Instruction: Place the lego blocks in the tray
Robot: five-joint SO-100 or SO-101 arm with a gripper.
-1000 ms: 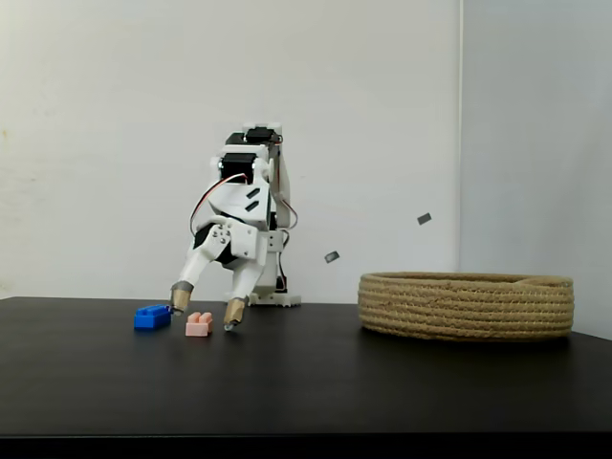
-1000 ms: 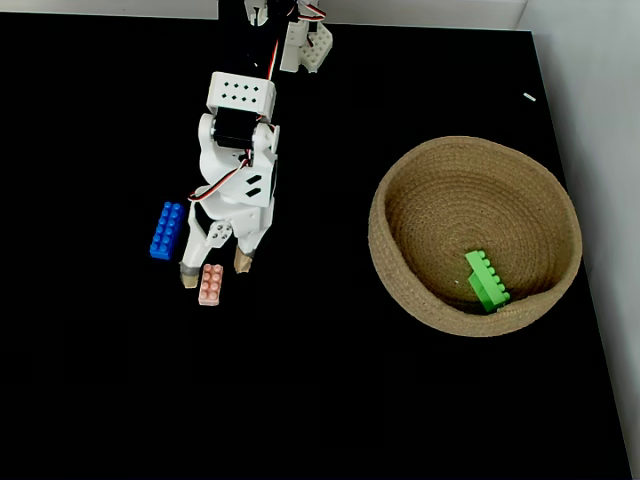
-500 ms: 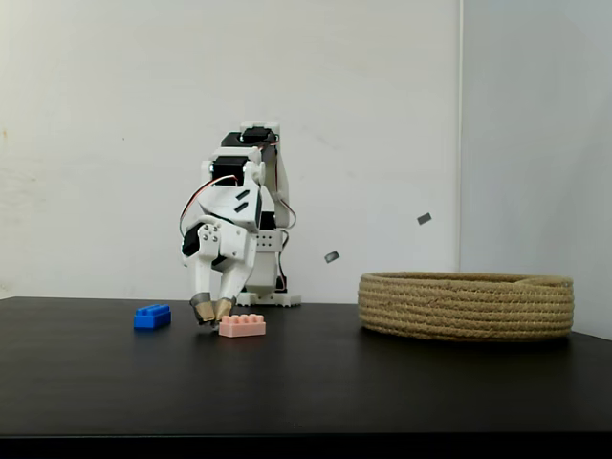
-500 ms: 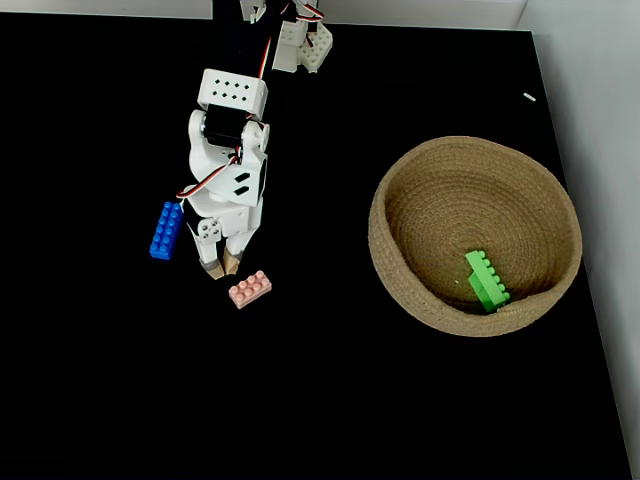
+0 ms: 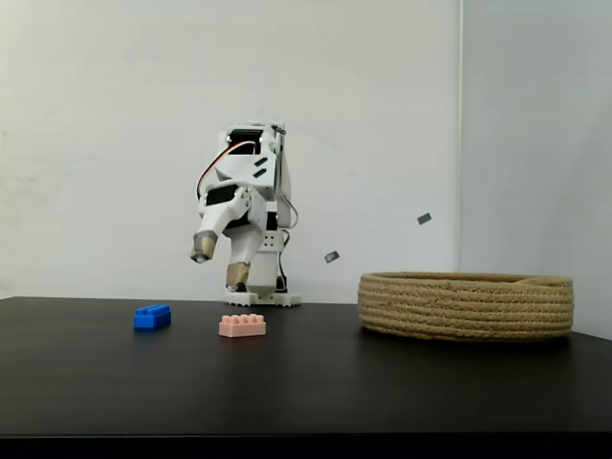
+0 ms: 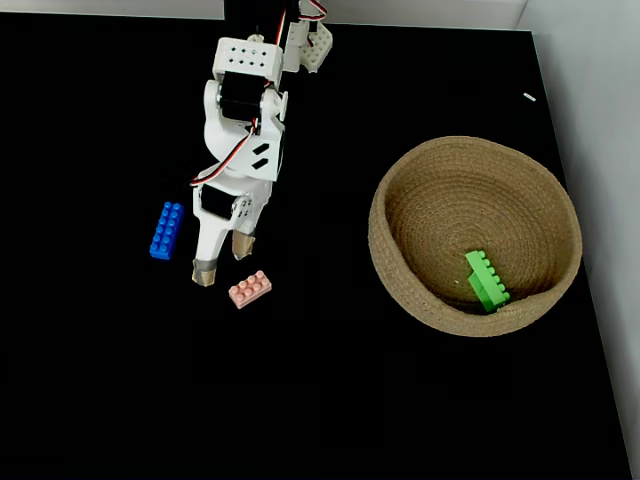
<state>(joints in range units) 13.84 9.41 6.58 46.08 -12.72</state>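
Tool (image 5: 219, 267) open and empty above table, pink brick (image 6: 249, 289) just below, blue brick (image 6: 166, 229) beside, green brick (image 6: 486, 280) in tray (image 6: 400, 290)

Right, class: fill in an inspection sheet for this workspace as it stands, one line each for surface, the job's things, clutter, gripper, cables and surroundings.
Surface: black table, matte, no spills seen.
Job's things: green brick lies inside the rope basket; pink brick and blue brick lie on the table, apart from each other and outside the basket.
Clutter: nothing seen on the table.
Gripper: gripper is raised above the table, open, holding nothing; in a fixed view from above it hangs between the two loose bricks.
Cables: red and white wires loop along the arm, clear of the bricks.
Surroundings: plain white wall with two small dark marks.
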